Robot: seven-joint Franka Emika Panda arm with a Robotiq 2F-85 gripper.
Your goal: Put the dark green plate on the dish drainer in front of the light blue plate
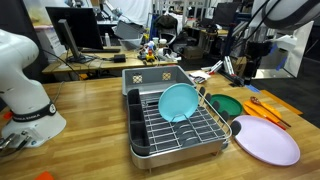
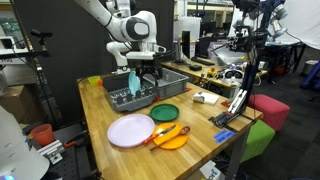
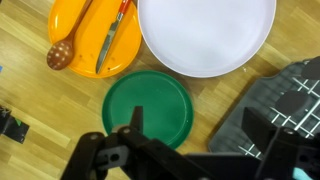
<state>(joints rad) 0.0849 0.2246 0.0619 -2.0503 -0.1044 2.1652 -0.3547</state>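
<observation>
**Wrist view: jaws spread over the green plate, nothing held**

The wrist view cuts off much of the scene. Of the gripper (image 3: 197,128) only the dark frame and two fingers show along the bottom edge. The fingers stand wide apart with nothing between them. The green plate (image 3: 148,108) lies flat on the wooden table (image 3: 40,110) directly beneath them, and its near rim is hidden behind the gripper body. This view does not show how high the gripper hangs above it. The drainer (image 3: 292,95) enters only as a grey corner with some wire grid at the right edge. The lavender plate (image 3: 207,35) and the orange plate (image 3: 70,25) are both cropped by the top edge.

In an exterior view the gripper (image 2: 148,68) is a dark shape near the drainer, too small to read. There it partly overlaps the blue plate (image 2: 134,82).

The drainer (image 1: 190,135) holds the blue plate (image 1: 180,102), which leans tilted on the wire grid. The orange plate carries a wooden spoon (image 3: 60,54) and a slim knife. The lavender plate and the green plate hold nothing. The green plate (image 1: 225,104) sits on the table just beside the drainer, between it and the orange plate, close to the lavender plate.
</observation>
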